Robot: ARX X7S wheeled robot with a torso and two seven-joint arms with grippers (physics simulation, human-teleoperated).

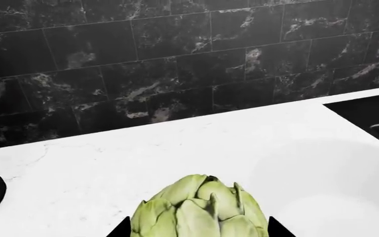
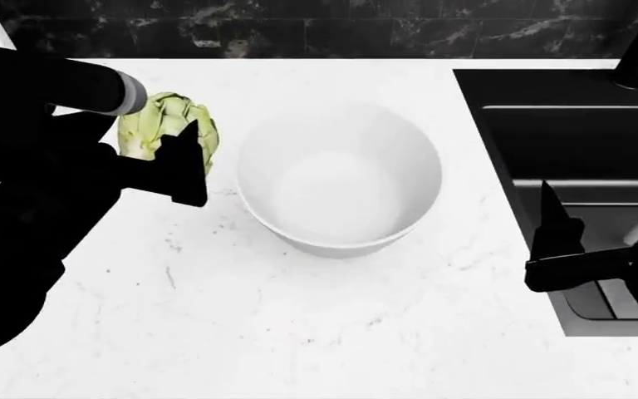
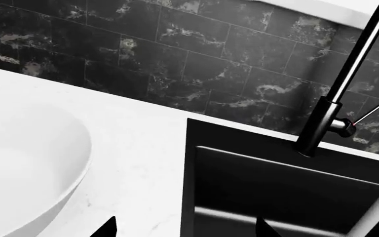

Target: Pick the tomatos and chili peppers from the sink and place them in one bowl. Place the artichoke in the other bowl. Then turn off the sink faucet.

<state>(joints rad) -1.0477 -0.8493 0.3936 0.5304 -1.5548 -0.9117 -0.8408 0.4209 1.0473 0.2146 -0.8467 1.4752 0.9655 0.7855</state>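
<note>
Artichoke (image 2: 162, 125) in L fingers (image 2: 186, 158), no labels

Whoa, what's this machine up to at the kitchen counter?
The robot's left gripper is holding a pale yellow-green leafy artichoke over the white marble counter, just beside a plain white deep bowl, which is empty. Its right gripper hangs empty and open over the matte black sink, near the tall black faucet.
</note>
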